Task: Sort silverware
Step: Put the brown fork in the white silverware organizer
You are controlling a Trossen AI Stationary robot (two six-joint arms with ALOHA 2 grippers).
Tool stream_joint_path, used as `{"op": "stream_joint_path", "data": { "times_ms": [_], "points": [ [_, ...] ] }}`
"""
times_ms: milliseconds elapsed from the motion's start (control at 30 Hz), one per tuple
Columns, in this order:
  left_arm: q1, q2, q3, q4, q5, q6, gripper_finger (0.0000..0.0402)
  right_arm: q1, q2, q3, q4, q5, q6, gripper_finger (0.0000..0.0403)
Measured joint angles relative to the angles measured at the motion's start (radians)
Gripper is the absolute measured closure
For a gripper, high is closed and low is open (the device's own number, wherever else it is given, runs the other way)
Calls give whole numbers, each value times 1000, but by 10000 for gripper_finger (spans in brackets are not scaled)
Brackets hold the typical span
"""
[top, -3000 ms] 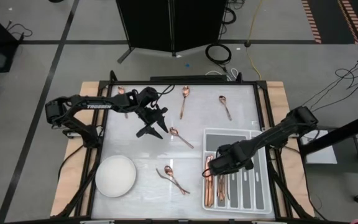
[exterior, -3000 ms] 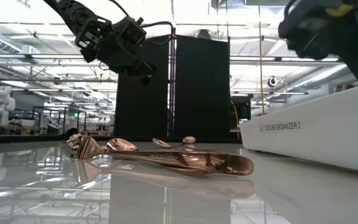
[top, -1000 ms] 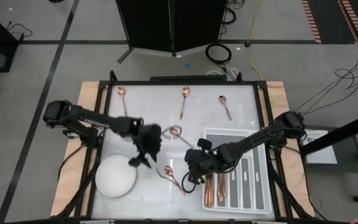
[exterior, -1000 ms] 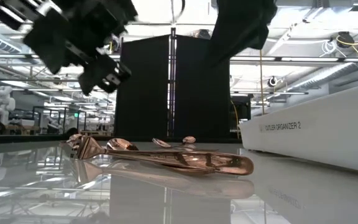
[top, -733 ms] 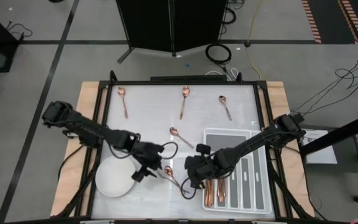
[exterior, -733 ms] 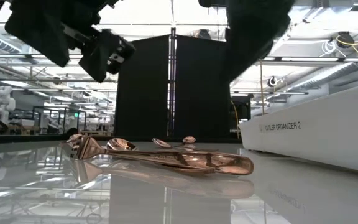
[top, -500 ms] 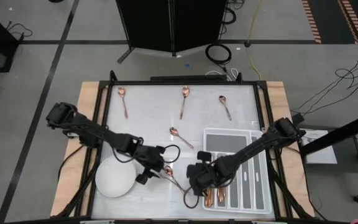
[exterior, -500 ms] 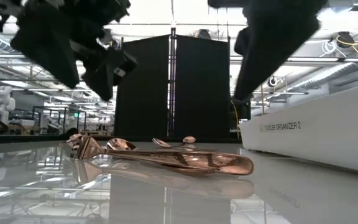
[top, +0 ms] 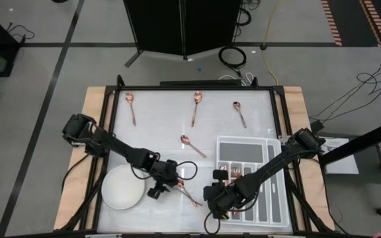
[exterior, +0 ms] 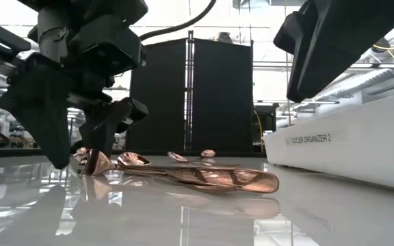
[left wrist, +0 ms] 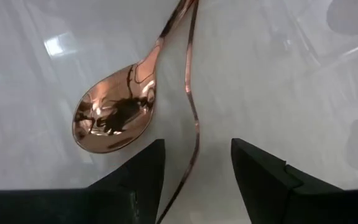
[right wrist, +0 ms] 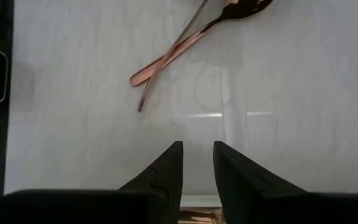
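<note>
The open left gripper [left wrist: 194, 171] straddles 1 fork's head end beside the spoon [left wrist: 114, 117], near the table's front edge.

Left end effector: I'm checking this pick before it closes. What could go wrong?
The left end effector is open, straddling a fork's head end beside the spoon bowl. The two crossed pieces may lift together or slip. The right end effector hovers near, so the arms could collide.

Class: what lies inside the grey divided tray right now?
Copper silverware shows in the left compartments of the grey divided tray; the right compartments look bare. The right gripper and its arm cover the near-left part.
</note>
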Motion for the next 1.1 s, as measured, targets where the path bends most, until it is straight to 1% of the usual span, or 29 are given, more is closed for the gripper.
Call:
{"op": "stream_joint_path", "data": {
  "times_ms": [67,133,300,333,500,567,633,700,767,900,1000,1100],
  "points": [
    [0,4,0,1,-8,1,232,-1,0,0,0,2,0,323],
    [1,5,0,1,-14,1,262,-2,0,0,0,3,-4,323],
    [0,-5,0,-18,-14,2,370,-4,0,0,-2,4,-24,323],
    [0,-10,0,-29,-12,3,385,-4,0,0,-1,4,-28,323],
    [-8,-53,9,-36,9,8,396,-15,-5,0,-1,3,-50,323],
    [-17,-80,22,-33,38,10,397,-18,-11,0,4,3,-54,323],
    [-28,-110,41,-58,66,23,398,-23,-15,0,7,3,-60,323],
    [-42,-148,63,-94,64,47,398,-23,-22,0,10,3,-60,323],
    [-61,-182,89,-148,13,91,399,-24,-28,0,46,3,-60,323],
    [-114,-222,129,-309,-194,269,400,-23,-59,0,141,-3,-94,323],
    [-156,-227,150,-416,-329,408,400,-15,-94,0,152,-2,-125,323],
    [-206,-225,165,-465,-488,492,400,-5,-136,-20,209,5,-156,323]
  ]
}}
